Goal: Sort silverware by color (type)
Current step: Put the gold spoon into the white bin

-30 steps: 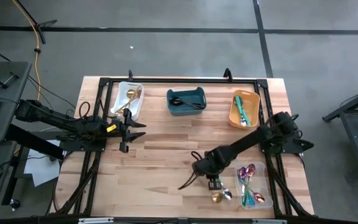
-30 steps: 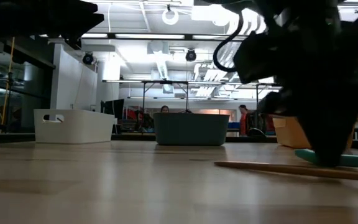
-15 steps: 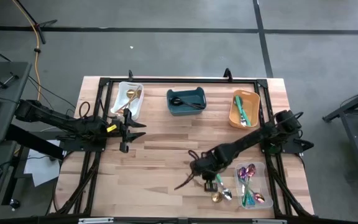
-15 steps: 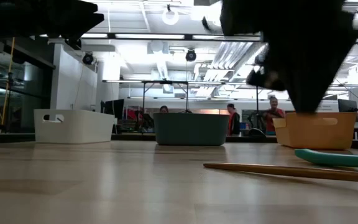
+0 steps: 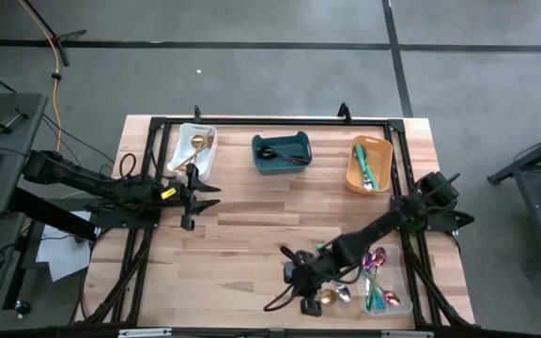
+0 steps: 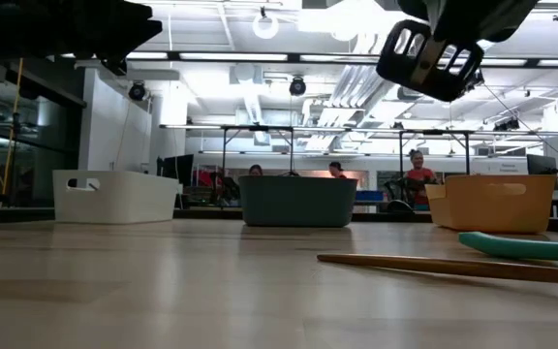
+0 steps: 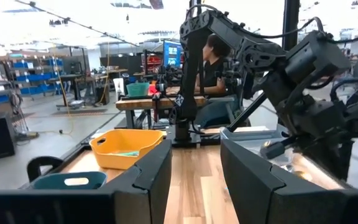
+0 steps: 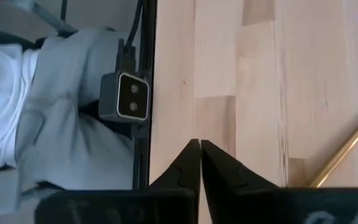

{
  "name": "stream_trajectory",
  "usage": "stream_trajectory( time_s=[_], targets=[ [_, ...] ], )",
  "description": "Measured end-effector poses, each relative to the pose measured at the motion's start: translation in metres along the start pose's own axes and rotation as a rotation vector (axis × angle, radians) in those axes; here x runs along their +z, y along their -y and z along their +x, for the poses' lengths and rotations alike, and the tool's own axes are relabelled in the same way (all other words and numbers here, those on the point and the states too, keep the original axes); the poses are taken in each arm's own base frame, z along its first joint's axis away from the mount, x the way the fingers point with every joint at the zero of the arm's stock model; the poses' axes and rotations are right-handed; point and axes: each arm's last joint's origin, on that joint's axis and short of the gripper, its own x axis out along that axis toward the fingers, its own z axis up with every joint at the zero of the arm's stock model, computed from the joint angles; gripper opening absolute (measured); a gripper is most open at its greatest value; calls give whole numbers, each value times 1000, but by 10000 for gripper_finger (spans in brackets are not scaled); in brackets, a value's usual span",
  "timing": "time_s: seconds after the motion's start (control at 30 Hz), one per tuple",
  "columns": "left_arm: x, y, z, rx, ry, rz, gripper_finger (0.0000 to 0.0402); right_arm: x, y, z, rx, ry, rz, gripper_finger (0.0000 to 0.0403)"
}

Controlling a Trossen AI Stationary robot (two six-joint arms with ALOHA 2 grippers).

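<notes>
My right gripper (image 8: 199, 144) is shut and empty. It hangs above the table near its near edge (image 5: 301, 282), fingers pointing down. A gold utensil (image 6: 434, 264) lies flat on the wood beside it, and its handle shows in the right wrist view (image 8: 347, 149). A teal-handled utensil (image 6: 526, 246) lies just behind the gold one. Gold and silver spoons (image 5: 332, 297) lie next to the clear bin (image 5: 397, 272), which holds purple and teal pieces. My left gripper (image 5: 200, 192) waits open and empty at the table's left (image 7: 194, 180).
At the far side stand a white bin (image 5: 184, 150) with gold spoons, a teal bin (image 5: 281, 167) with a black utensil and an orange bin (image 5: 353, 169) with teal utensils. The low camera (image 8: 124, 96) sits at the near edge. People show in the room behind.
My right gripper has risen from the table, where it stood low by the teal-handled utensil, and has gone toward the table's near edge. In the low view it has climbed almost out of the picture. The gold and teal utensils stay on the table.
</notes>
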Motion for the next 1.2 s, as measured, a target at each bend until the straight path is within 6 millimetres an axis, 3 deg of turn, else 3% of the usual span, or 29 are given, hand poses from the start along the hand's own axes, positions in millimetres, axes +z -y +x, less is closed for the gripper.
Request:
stream_trajectory(
  time_s=[0.13,0.33,0.47,0.67,1.0,1.2],
  targets=[
    [2,0,0,8,16,31,131,0,0,0,-2,10,38,44],
    [1,0,0,13,14,58,131,7,-6,0,66,67,16,147],
    [1,0,0,13,13,76,131,6,-7,2,-12,48,-24,196],
    [1,0,0,13,13,77,131,-1,-8,10,-235,-167,-62,208],
    [1,0,0,12,5,13,131,-24,-14,33,-311,-258,267,208],
    [1,0,0,12,5,24,131,-38,-7,46,-376,-299,355,208]
  ],
)
